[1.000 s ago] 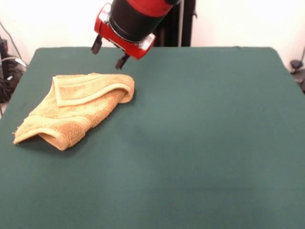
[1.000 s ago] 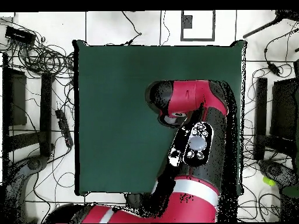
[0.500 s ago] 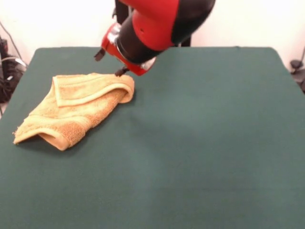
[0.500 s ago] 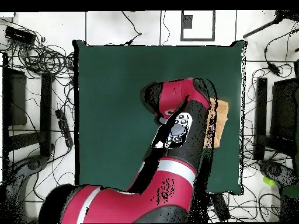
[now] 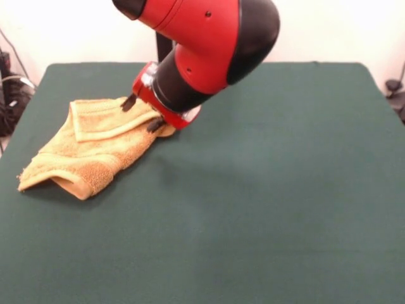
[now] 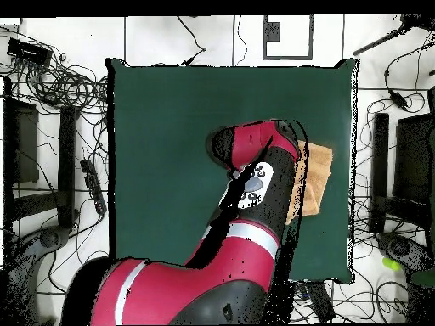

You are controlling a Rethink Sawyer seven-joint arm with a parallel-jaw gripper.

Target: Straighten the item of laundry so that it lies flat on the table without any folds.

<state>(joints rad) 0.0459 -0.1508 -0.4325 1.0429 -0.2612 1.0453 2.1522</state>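
The item of laundry (image 5: pixel 95 145), an orange-tan towel, lies crumpled and folded over itself at the left of the green table (image 5: pixel 266 190) in the front view. Its upper layer is doubled back along a hemmed edge. My gripper (image 5: pixel 142 114) is open and tilted, its two dark fingertips spread over the towel's right corner, at or just above the cloth. In the overhead view the arm covers most of the towel (image 6: pixel 314 174), which shows only as a strip near the table's right edge; the gripper is hidden there.
Cables and dark equipment (image 6: pixel 51 85) lie on the floor around the table (image 6: pixel 170 127) in the overhead view. More cables (image 5: pixel 9 88) sit beside the table's far left corner in the front view.
The arm has come almost straight down; the gripper now sits over the towel's right corner. The towel has not moved.
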